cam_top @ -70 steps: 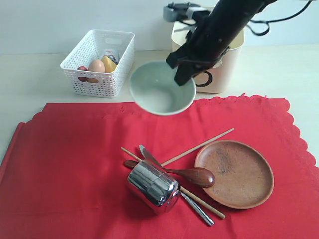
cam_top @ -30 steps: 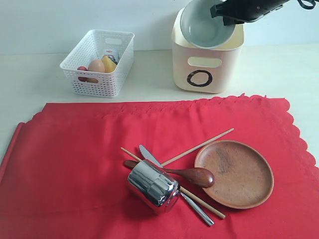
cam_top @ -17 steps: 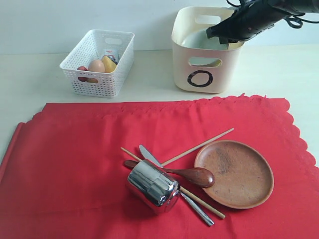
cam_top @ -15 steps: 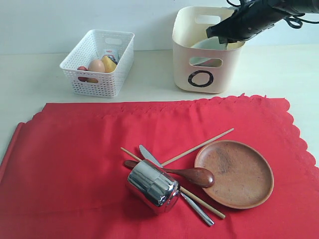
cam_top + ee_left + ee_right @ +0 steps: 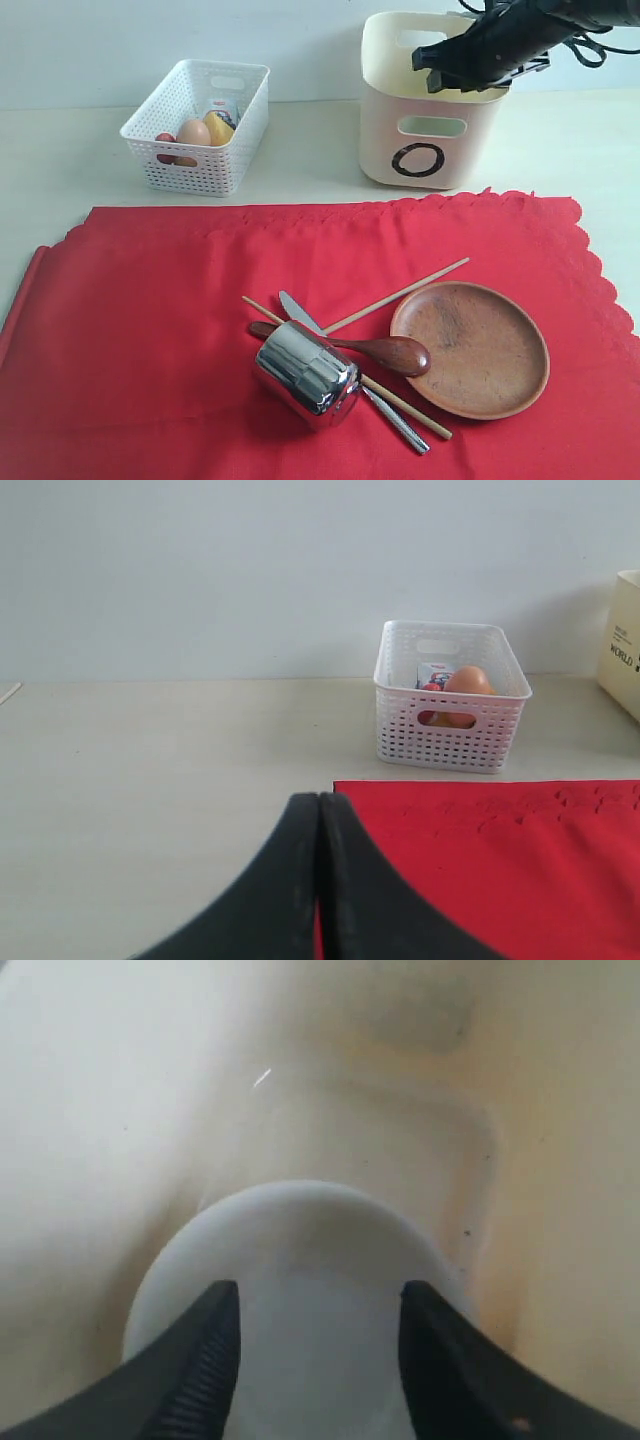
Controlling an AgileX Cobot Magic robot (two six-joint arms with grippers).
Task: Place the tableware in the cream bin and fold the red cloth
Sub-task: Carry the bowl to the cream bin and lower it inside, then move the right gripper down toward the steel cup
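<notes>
My right gripper is open inside the top of the cream bin. In the right wrist view its fingers straddle the pale bowl, which lies on the bin floor. On the red cloth lie the steel cup on its side, the dark wooden spoon, the metal knife, the crossed chopsticks and the brown plate. My left gripper is shut and empty, well above the cloth's corner.
A white lattice basket with an egg and other food stands at the back left, also seen as the basket in the left wrist view. The cream bin's side shows at that view's edge. Bare table lies between the two containers.
The right gripper carried the bowl up and over into the cream bin, lowered it and opened. The bin has slid a little to the right. The left arm stays still.
</notes>
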